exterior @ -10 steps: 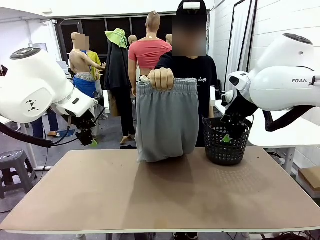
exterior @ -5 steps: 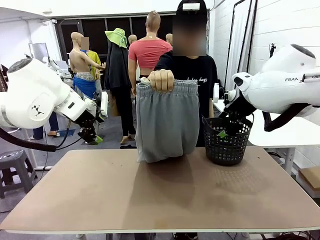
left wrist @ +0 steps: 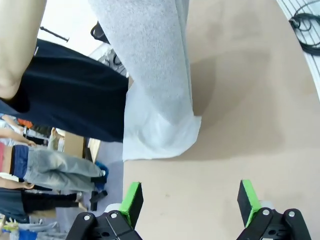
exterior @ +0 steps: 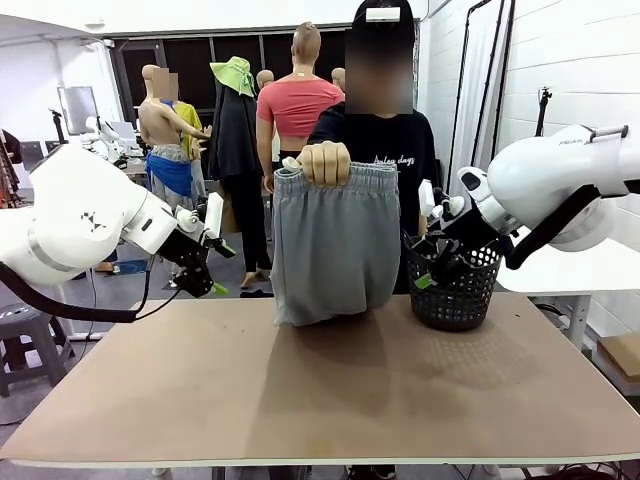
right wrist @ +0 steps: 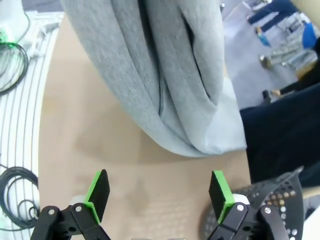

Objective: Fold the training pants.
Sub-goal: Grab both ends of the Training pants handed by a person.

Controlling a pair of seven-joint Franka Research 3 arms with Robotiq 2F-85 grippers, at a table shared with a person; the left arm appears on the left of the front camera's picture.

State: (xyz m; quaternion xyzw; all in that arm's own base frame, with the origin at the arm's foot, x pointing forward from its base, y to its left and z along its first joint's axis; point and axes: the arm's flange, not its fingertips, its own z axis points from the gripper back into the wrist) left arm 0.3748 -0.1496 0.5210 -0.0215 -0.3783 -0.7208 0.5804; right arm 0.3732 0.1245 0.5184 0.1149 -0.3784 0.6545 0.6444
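A person at the far side holds up the light grey training pants [exterior: 335, 245] by the waistband with one hand [exterior: 323, 160]; the lower end rests bunched on the table. My left gripper [exterior: 212, 268] hangs open to the left of the pants, above the table's far left edge. In the left wrist view the pants [left wrist: 155, 80] hang ahead of the open left gripper [left wrist: 190, 199]. My right gripper [exterior: 428, 270] is open to the right of the pants, in front of the black basket. In the right wrist view the pants' folded bottom [right wrist: 165, 85] lies ahead of the open right gripper [right wrist: 159, 192].
A black mesh basket [exterior: 455, 285] stands on the table's far right, its rim also seen in the right wrist view [right wrist: 280, 200]. The brown tabletop [exterior: 330, 390] spreads wide toward the near edge. A grey stool [exterior: 28, 330] stands off the table at left.
Both arms have swung inward toward the pants, the left gripper moving right and the right gripper moving left and down. The person keeps the pants held still.
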